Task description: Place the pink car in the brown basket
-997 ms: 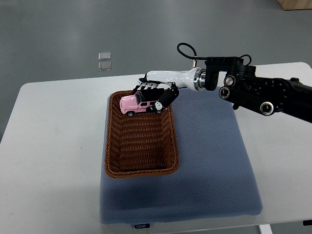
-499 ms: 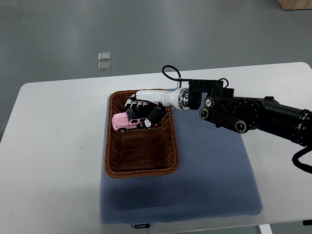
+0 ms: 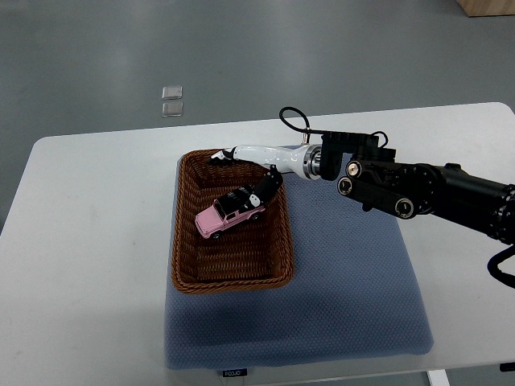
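Note:
The pink toy car [image 3: 226,216] lies on the floor of the brown wicker basket [image 3: 182,241], slanted with its nose toward the near left. My right hand [image 3: 240,175] hovers over the basket's far end, its arm reaching in from the right. Its fingers [image 3: 221,156] are spread near the far rim and off the car. The black-tipped thumb [image 3: 268,184] points down just behind the car's dark roof; I cannot tell whether it touches. The left arm is out of view.
The basket stands on a blue-grey mat [image 3: 346,281] covering the right half of the white table [image 3: 88,241]. Two small clear squares [image 3: 172,100] lie on the floor beyond the table's far edge.
The hand lowered the car into the basket and let it go. The fingers have opened and drawn back toward the far rim, and the car now rests slanted on the basket floor.

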`<state>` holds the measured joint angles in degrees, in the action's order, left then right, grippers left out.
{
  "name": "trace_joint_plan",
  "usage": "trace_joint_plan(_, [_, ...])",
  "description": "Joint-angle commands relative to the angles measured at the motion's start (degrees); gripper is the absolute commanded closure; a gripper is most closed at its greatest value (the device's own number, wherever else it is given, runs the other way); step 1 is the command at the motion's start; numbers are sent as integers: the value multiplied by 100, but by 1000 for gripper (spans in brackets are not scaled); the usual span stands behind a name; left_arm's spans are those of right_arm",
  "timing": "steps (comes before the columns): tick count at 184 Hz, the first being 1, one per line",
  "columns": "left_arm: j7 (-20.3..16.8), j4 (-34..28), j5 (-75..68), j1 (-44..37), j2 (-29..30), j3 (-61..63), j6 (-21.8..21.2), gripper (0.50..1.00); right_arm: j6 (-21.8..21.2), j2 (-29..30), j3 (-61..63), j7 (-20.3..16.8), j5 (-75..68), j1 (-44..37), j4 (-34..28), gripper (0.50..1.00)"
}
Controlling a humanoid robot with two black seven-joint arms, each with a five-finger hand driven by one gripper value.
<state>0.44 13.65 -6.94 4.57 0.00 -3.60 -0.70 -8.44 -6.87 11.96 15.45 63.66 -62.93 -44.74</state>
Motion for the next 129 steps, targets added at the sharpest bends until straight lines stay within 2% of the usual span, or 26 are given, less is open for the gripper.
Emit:
trace_joint_plan(1, [0,6,0,0,0,-1,0,500,-62,-157,1133,-7,-249,272,0,593])
trace_joint_plan(33, [0,6,0,0,0,-1,0,500,-53,-210,3074,2,-1522,1133,0,593])
trace_joint_plan(43, [0,6,0,0,0,-1,0,500,-53,-210,3075,2,-1523,1134,0,593])
trace_joint_plan(44, [0,6,0,0,0,-1,0,500,-18,-175,3684,10,-2237,1456,0,593])
trace_joint_plan(62, [0,15,0,0,0,17,0,500,-35,-148,4543,10,-3649,2021,9,593])
trace_joint_plan(91, [0,33,0,0,0,35,0,500,-88,-60,4719,10,-5442,2434,158,591])
trace_joint_plan(129, [0,15,0,0,0,26,0,500,-228,142,4754,177,-5733,2610,343,591])
